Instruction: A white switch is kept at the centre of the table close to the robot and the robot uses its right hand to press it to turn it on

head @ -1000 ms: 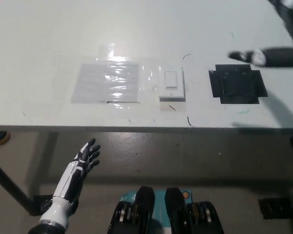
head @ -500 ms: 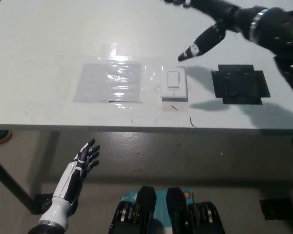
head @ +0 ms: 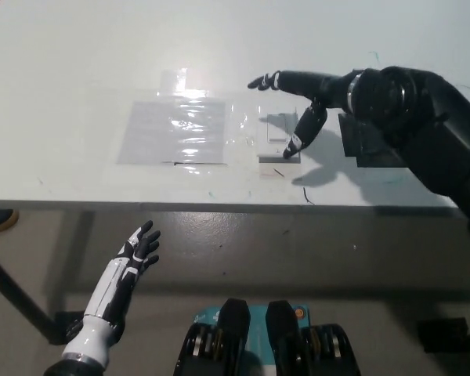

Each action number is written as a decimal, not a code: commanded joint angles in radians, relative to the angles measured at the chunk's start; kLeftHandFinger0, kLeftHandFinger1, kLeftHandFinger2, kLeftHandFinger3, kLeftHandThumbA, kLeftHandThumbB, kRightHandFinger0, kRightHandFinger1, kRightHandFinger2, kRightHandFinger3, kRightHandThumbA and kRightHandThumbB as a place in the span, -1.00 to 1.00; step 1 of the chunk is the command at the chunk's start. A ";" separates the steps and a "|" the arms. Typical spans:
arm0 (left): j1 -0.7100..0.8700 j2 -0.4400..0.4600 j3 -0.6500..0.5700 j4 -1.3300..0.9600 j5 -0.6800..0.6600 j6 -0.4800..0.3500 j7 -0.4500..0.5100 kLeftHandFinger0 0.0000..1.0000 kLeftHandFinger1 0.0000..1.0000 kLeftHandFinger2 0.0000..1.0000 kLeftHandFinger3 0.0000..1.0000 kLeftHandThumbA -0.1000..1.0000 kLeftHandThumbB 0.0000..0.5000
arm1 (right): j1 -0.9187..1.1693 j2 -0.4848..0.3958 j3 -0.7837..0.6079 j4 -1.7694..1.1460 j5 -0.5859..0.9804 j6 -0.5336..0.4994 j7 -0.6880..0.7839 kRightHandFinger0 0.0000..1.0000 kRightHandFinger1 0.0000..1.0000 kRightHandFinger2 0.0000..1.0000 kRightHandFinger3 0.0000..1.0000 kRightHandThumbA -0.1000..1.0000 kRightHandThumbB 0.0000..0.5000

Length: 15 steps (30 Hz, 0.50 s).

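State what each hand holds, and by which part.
Nothing is held. The right hand hovers spread over the white switch; the left hand rests open below the table edge.

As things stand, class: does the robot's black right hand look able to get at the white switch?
Probably yes. The right hand hangs over the switch with fingers spread, one finger reaching down to its right edge, and nothing lies between them.

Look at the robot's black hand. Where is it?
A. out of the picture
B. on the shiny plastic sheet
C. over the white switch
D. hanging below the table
C: the black right hand reaches over the white switch, with a fingertip down at the switch's lower right edge.
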 commanded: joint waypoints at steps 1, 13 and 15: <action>-0.011 0.003 -0.007 -0.036 0.001 0.003 -0.007 1.00 1.00 1.00 1.00 0.89 -0.98 | -0.039 0.015 -0.005 0.027 -0.066 -0.069 -0.002 1.00 1.00 1.00 1.00 1.00 0.23; -0.020 0.007 -0.013 -0.038 0.016 0.011 -0.004 1.00 1.00 1.00 1.00 0.90 -1.00 | -0.026 0.053 0.003 0.068 -0.139 -0.088 0.013 1.00 1.00 1.00 1.00 1.00 0.22; -0.021 0.006 -0.010 -0.033 0.008 0.007 -0.004 1.00 1.00 1.00 1.00 0.90 -1.00 | -0.017 0.053 0.001 0.052 -0.143 -0.070 0.030 1.00 1.00 1.00 1.00 1.00 0.22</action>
